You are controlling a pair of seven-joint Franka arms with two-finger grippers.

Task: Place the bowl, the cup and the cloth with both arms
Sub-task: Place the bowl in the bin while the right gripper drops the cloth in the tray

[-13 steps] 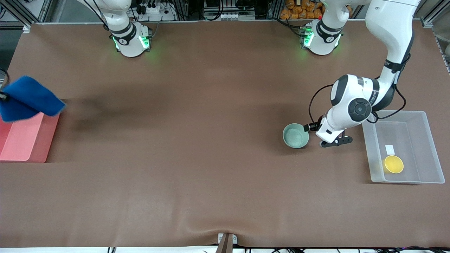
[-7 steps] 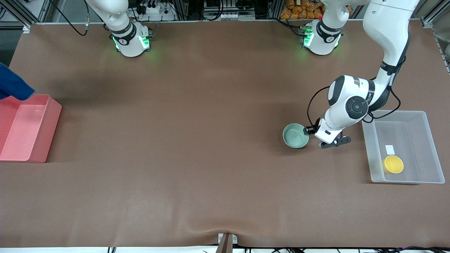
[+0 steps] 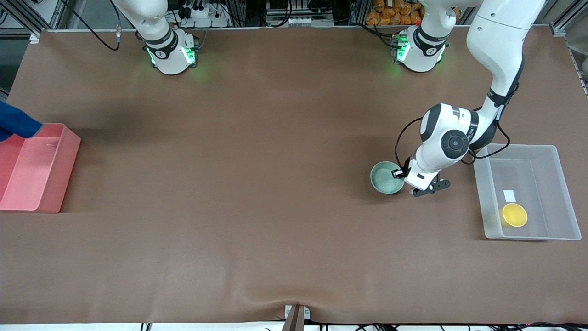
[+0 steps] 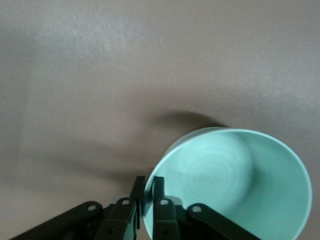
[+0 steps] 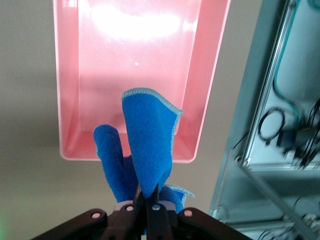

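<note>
L claw [image 4: 148, 192] now closing on bowl [image 3: 387, 177] rim.

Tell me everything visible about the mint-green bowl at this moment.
The bowl is small, round and pale mint green, with a smooth glossy inside showing faint concentric rings in the left wrist view. It sits upright and empty on the brown table, toward the left arm's end, beside the clear bin that holds the yellow cup. The left pincer is closing on its rim, one finger inside the wall and one outside. Nothing else touches it.
</note>
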